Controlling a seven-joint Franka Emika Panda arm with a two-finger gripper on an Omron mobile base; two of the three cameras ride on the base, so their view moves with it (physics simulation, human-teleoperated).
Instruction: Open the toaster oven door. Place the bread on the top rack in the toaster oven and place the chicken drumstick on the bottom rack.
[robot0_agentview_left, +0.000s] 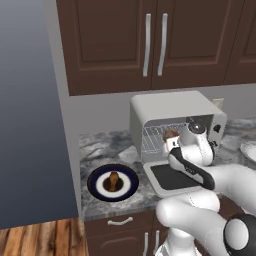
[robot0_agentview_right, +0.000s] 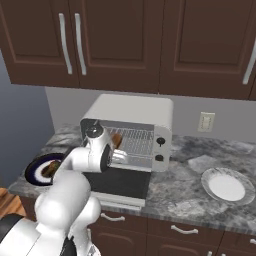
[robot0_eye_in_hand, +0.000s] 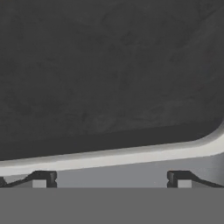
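Gripper (robot0_eye_in_hand: 112, 179) spread wide, holding nothing, just above dark glass of the door (robot0_eye_in_hand: 109, 74). Door lowered flat before the oven (robot0_agentview_left: 172, 107). Bread (robot0_agentview_left: 170, 134) on top rack (robot0_agentview_left: 152, 132). Drumstick (robot0_agentview_left: 114, 180) on dark-rimmed plate (robot0_agentview_left: 95, 186) left of the oven, on the desk (robot0_agentview_left: 105, 145).

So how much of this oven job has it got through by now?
Done: the toaster oven door lies folded down flat, and the bread sits inside on the top rack. In hand: nothing; the gripper is open and empty, looking down at the door's dark glass. Left: the chicken drumstick rests on the dark-rimmed plate beside the toaster oven and must go onto the bottom rack.
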